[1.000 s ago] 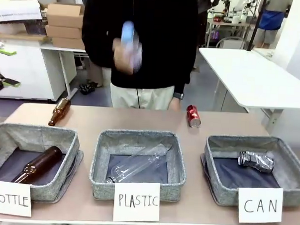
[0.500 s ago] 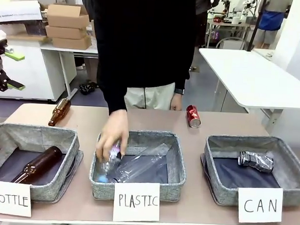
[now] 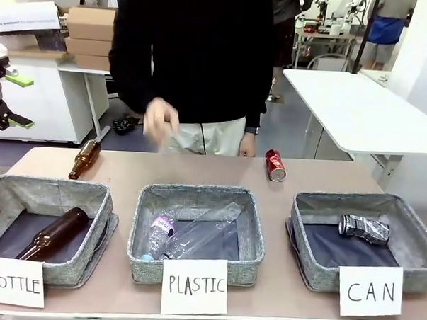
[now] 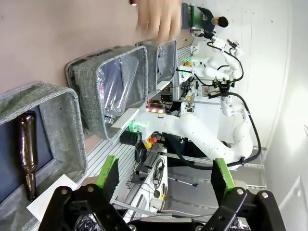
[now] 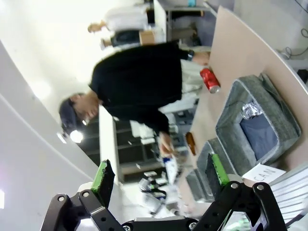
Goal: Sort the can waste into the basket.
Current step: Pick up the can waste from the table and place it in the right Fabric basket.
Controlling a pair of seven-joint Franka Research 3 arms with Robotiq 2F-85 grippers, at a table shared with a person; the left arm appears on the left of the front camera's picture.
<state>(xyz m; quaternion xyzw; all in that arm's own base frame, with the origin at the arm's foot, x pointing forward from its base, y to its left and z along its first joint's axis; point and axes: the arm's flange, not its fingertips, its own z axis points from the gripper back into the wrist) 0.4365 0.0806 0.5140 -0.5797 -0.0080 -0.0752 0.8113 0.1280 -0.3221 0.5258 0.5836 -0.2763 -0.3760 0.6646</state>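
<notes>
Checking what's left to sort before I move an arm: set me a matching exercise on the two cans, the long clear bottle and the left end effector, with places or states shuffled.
Things:
1. red can
2. dented can
3. long clear bottle
4. left end effector

Place or state:
A. inside the PLASTIC basket
B. open, holding nothing
C. on the bare table, beyond the baskets
D. inside the CAN basket

Pairs: 1-C, 2-D, 3-A, 4-B
</notes>
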